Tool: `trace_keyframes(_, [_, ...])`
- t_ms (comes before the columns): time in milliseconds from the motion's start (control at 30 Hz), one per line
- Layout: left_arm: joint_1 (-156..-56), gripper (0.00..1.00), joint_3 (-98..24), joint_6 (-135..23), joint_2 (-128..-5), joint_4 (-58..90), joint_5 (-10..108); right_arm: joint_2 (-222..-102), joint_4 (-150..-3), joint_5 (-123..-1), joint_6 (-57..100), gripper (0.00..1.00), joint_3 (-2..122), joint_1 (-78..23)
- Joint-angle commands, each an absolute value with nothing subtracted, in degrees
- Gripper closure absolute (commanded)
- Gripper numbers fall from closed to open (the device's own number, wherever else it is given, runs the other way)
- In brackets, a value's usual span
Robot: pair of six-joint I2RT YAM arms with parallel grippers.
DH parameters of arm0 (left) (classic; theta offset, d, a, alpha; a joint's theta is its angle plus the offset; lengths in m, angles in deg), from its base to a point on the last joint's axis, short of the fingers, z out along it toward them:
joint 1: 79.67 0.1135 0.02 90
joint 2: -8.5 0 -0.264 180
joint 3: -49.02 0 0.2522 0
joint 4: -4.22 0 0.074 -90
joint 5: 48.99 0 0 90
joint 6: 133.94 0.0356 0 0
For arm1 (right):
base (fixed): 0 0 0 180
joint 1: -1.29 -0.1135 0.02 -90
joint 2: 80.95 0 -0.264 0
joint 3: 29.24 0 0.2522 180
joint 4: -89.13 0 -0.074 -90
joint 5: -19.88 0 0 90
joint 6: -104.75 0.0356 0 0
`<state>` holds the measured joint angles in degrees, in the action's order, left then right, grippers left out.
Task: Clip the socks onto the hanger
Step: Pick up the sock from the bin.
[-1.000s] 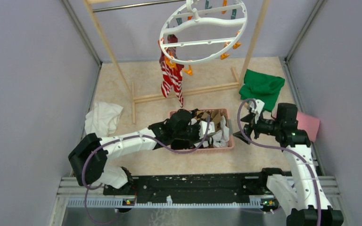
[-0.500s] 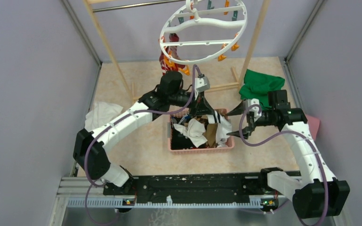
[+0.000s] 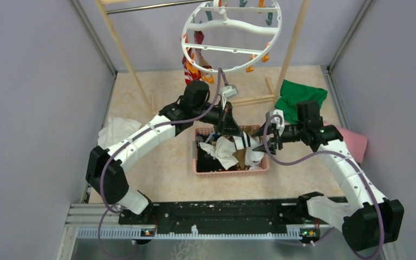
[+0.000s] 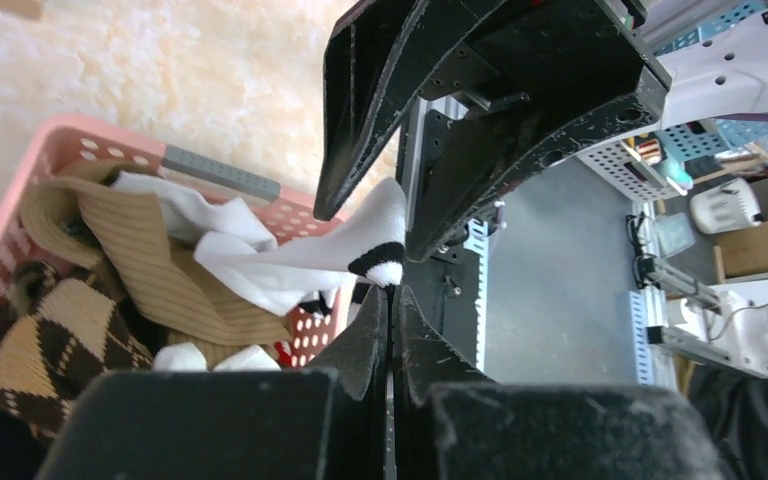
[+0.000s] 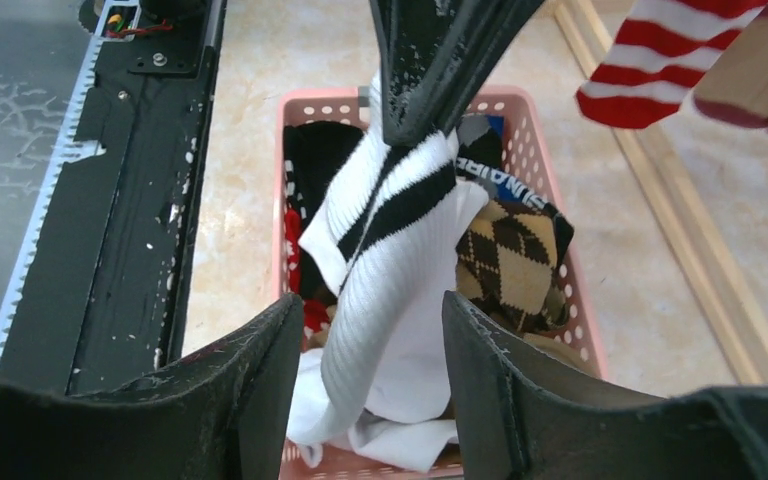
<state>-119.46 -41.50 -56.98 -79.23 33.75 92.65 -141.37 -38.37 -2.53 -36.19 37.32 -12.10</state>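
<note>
Overhead only: the hanger [image 3: 228,23].

left arm [image 3: 141,138], right arm [image 3: 352,173]: white shells, black joints | purple cables [image 3: 290,161] loop back from left gripper [image 3: 234,131], right gripper [image 3: 261,143] | fingers [image 5: 245,395]: black, tapered, scuffed

Bare worktop [image 3: 162,168] runs left of the pink basket [image 3: 230,172] to the white cloth [image 3: 116,130]. Above the basket the left pincer [image 3: 234,133], right pincer [image 3: 257,142] and a dangling black-banded sock [image 5: 400,230] fill the gap. The hanger [image 3: 238,24] and wooden rack post [image 3: 293,40] bar the far side.
</note>
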Motion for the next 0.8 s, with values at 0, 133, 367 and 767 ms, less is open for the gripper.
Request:
trace_keyframes(0, [-118.9, 1.0, -36.6, -65.3, -75.8, 23.6, 94.1, -139.8, -46.3, -5.1, -29.4, 0.51, 35.1, -14.2])
trace_keyframes(133, [-118.7, 1.0, -31.6, -70.8, -74.0, 15.7, 93.5, -139.5, -49.0, -3.8, -26.3, 0.72, 33.8, -15.1])
trace_keyframes(367, [-117.7, 0.64, -19.8, -77.9, -65.3, 0.3, 89.9, -139.5, -51.8, 2.5, -21.0, 1.0, 31.9, -15.1])
trace_keyframes(767, [-118.9, 0.01, 19.2, -33.6, -27.5, -21.7, 80.4, -145.4, -83.6, 18.3, 12.9, 1.0, 23.5, -16.9])
